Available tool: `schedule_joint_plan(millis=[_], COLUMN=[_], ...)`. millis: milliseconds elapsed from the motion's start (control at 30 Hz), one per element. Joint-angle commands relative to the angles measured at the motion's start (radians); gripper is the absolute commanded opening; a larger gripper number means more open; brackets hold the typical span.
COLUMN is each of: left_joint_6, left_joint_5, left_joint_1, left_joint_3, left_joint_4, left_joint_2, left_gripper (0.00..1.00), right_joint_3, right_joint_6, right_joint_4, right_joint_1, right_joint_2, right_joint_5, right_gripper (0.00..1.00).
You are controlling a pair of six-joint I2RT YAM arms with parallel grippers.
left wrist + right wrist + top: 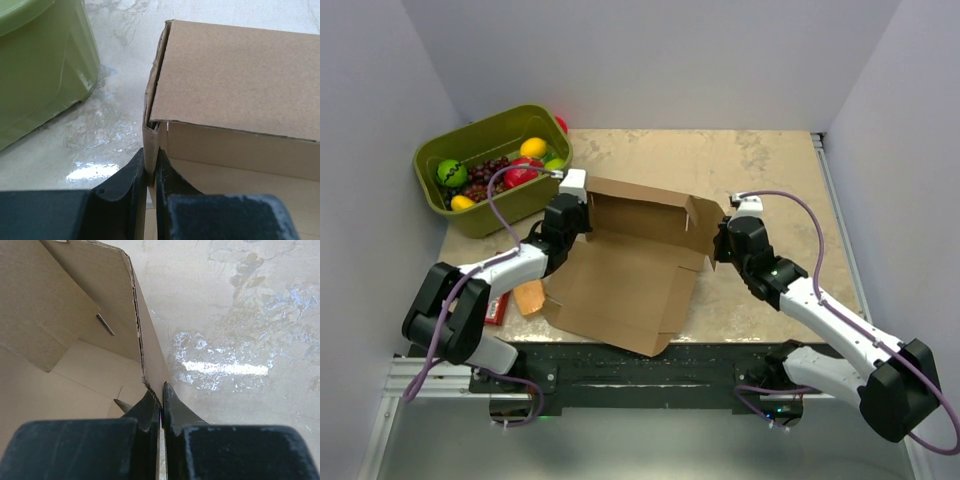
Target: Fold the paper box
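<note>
The olive-green bin (502, 216) stands at the far left corner of the worktop (770, 170). It holds toy fruit: a green piece (451, 172), a yellow one (533, 147), a red one (520, 176) and dark grapes (486, 178).

The paper box (630, 275) lies mid-worktop, just beside the bin. Its back and side walls are raised and its wide front panel lies flat toward the near edge.

The left pincer (150, 161) is narrowed onto the box's left wall, and the right pincer (161, 396) is pinched on its right wall.

An orange block (528, 297) and a flat red packet (497, 309) lie by the box's near left corner. Any print on the packet is too small to read.

The worktop is glossy beige marble pattern, enclosed by plain pale walls.
</note>
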Motion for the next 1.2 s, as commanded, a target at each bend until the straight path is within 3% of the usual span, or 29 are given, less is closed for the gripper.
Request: schedule_joint_plan(millis=[0,233,300,367,400,433,500,600,733,967,1167], left_joint_6=[0.103,0.103,0.068,0.046,0.025,0.014,-0.010,-0.029,-0.057,-0.101,-0.095], left_joint_5=[-0.187,-0.071,-0.025,0.009,0.020,0.033,0.081,0.116,0.168,0.181,0.236], left_joint_1=[0.015,-0.005,-0.009,-0.012,-0.012,-0.012,-0.014,-0.014,-0.014,-0.012,-0.006], left_joint_3=[-0.027,-0.091,-0.100,-0.108,-0.111,-0.119,-0.128,-0.129,-0.119,-0.096,0.028], left_joint_4=[0.061,0.147,0.160,0.153,0.153,0.155,0.155,0.135,0.063,-0.213,-0.444], left_joint_2=[-0.032,-0.075,-0.077,-0.084,-0.087,-0.104,-0.124,-0.169,-0.245,-0.393,-0.488], left_gripper=[0.00,0.00,0.00,0.09,0.14,0.25,0.34,0.55,0.68,0.78,0.83], right_joint_3=[0.017,0.023,0.028,0.032,0.032,0.036,0.040,0.055,0.094,0.198,0.296], right_joint_6=[0.011,0.016,0.022,0.027,0.025,0.025,0.025,0.027,0.030,0.028,0.062], right_joint_4=[-0.011,-0.002,-0.001,0.002,0.005,0.005,-0.007,-0.039,-0.096,-0.198,-0.208], right_joint_1=[-0.013,-0.013,-0.013,-0.015,-0.013,-0.013,-0.015,-0.013,-0.013,-0.015,-0.013], right_joint_2=[-0.034,-0.004,0.006,0.009,0.006,0.003,-0.010,-0.037,-0.091,-0.158,-0.142], right_joint_5=[0.081,0.065,0.052,0.046,0.043,0.037,0.035,0.031,0.019,-0.035,-0.141], right_gripper=[0.00,0.00,0.07,0.16,0.28,0.35,0.49,0.66,0.80,0.85,0.85])
